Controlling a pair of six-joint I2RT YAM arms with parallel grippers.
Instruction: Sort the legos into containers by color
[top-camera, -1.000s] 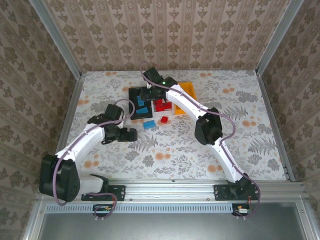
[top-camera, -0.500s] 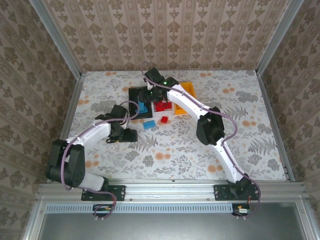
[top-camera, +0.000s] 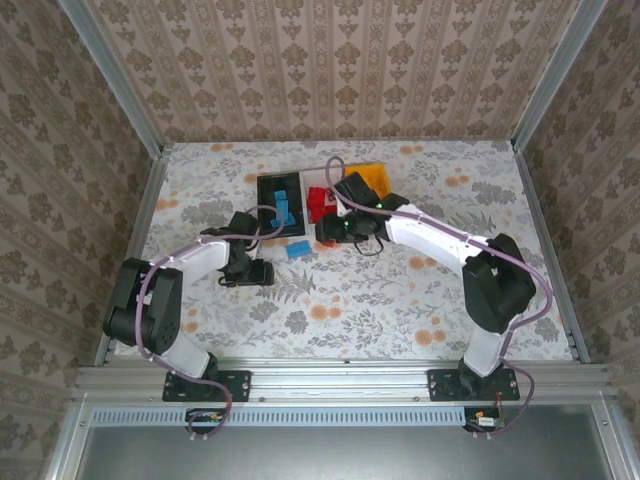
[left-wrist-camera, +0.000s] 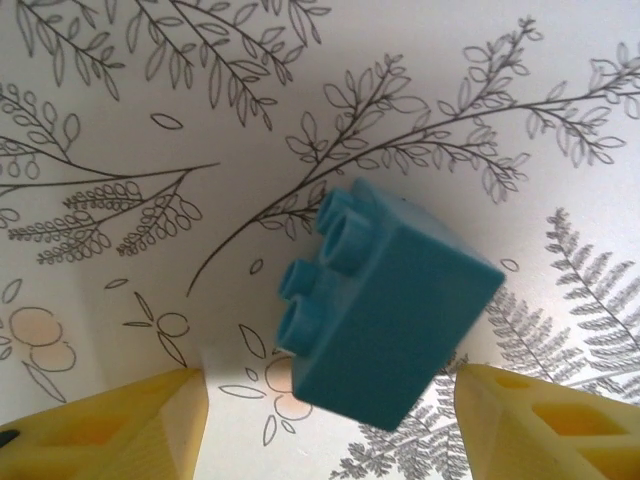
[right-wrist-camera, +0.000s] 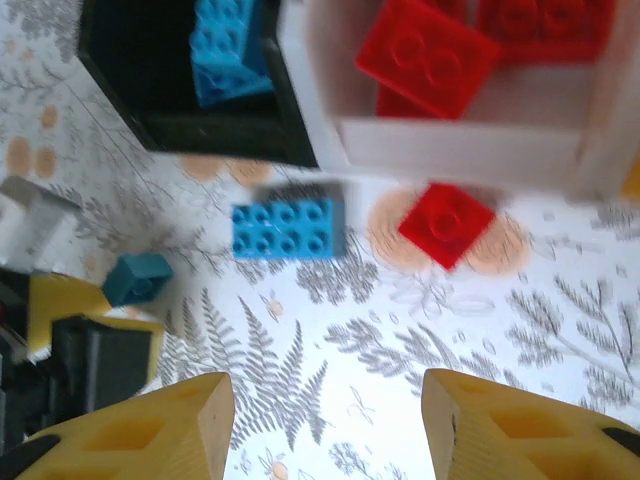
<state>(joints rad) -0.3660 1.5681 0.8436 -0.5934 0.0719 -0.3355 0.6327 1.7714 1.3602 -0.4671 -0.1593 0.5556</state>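
Loosely, left claw (left-wrist-camera: 328, 385) straddling teal brick (left-wrist-camera: 385, 305), gaps both sides.

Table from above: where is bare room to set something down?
Free: on the flowered tabletop, the wide near strip between the two arms, and the far right corner beyond the orange plastic bin. Crowded: the middle, where the black plastic bin, the white plastic bin, the left pincer, the right pincer and a loose blue plastic brick cluster.
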